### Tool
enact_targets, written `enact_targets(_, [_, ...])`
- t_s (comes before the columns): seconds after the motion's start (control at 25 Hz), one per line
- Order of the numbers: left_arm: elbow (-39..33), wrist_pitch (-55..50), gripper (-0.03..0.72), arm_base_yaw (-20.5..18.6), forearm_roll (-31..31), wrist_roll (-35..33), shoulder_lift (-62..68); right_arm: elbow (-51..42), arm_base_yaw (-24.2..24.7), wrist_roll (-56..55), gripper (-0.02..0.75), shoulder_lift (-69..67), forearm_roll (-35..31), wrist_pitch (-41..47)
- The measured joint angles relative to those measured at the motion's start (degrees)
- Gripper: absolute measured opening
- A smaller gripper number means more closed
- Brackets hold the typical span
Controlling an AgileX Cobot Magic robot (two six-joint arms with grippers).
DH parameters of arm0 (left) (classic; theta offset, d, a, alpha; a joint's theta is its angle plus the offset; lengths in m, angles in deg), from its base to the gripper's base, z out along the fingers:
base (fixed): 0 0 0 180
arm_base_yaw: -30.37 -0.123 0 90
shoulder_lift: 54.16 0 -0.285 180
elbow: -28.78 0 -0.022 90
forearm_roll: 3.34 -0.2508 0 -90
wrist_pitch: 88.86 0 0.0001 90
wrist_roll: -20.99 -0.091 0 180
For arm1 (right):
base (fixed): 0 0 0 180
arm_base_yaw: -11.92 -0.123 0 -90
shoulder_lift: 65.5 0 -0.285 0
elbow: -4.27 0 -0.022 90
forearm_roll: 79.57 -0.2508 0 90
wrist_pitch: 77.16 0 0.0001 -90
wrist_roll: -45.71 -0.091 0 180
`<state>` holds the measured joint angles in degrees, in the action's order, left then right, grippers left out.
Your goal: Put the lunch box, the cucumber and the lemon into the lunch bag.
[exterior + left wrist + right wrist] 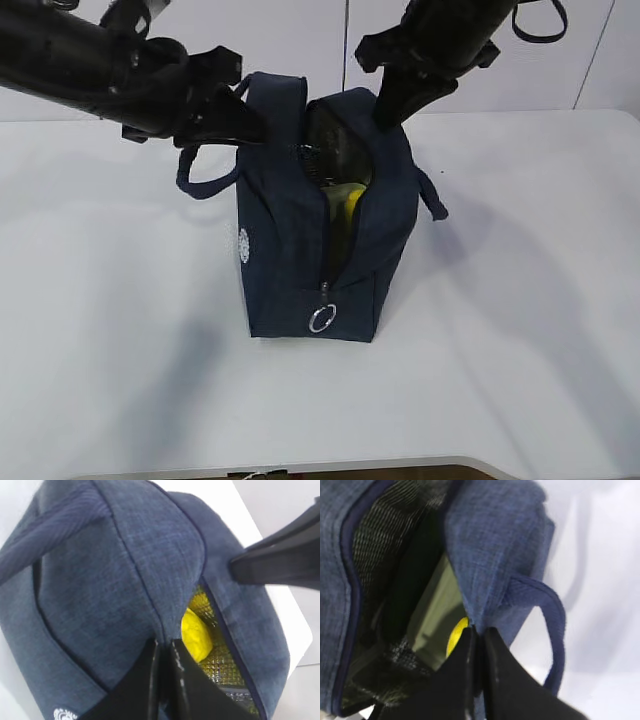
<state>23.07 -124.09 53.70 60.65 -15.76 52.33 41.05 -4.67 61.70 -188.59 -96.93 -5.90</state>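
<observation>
Left gripper [162, 647] and right gripper [476, 635] are each pinching lunch bag [290, 240] fabric, jaws closed on opposite opening edges. Lemon [196, 634] is sitting inside beside lunch box [434, 625].

lemon [196, 634] showing only partly through the lunch bag [285, 240] opening, lunch box [437, 615] lid mostly hiding behind fabric, cucumber showing dark green beside the lunch box, bag logo [64, 714] getting cut off at the left wrist view's bottom edge

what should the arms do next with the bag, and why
Probably let go and pull the zipper's ring pull shut. The lemon and lunch box sit inside the lunch bag, whose edges the left gripper and right gripper pinch apart.
</observation>
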Motion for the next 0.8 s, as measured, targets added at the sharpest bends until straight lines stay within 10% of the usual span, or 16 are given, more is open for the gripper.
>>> enact_targets(0.8, [0.2,5.5,-0.01,2.5,1.0,-0.7,2.2,-0.8,0.8,0.8,0.009,-1.0,-2.7,-7.1])
